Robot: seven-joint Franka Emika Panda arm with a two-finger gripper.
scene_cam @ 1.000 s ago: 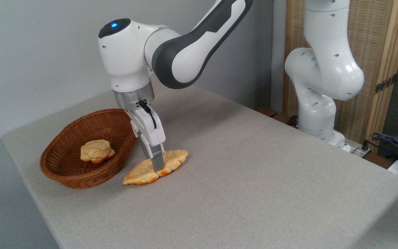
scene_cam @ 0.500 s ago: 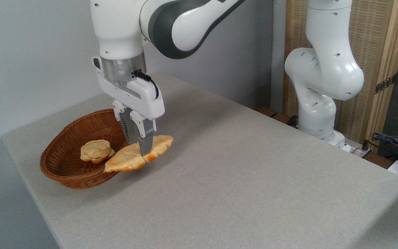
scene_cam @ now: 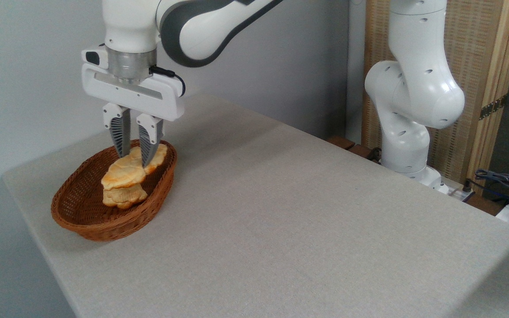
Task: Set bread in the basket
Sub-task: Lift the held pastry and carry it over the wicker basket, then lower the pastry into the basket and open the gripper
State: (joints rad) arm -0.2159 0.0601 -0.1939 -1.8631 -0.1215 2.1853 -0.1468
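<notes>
Now the gripper [scene_cam: 134,155] was letting go of the braided loaf [scene_cam: 126,171] over the wicker basket [scene_cam: 104,223].
Its two fingers were opening on both sides of the loaf, and the loaf was inside the basket rim, over the pale round bun [scene_cam: 122,195]. The basket stood near the left edge of the tabletop [scene_cam: 281,229].

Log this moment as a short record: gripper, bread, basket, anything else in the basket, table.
gripper: opening around the braided loaf, fingers pointing down, over the basket
braided loaf: being let go inside the basket rim, over the bun
wicker basket: oval, near the table's left edge
pale bun: lying inside the basket
table: grey
</notes>
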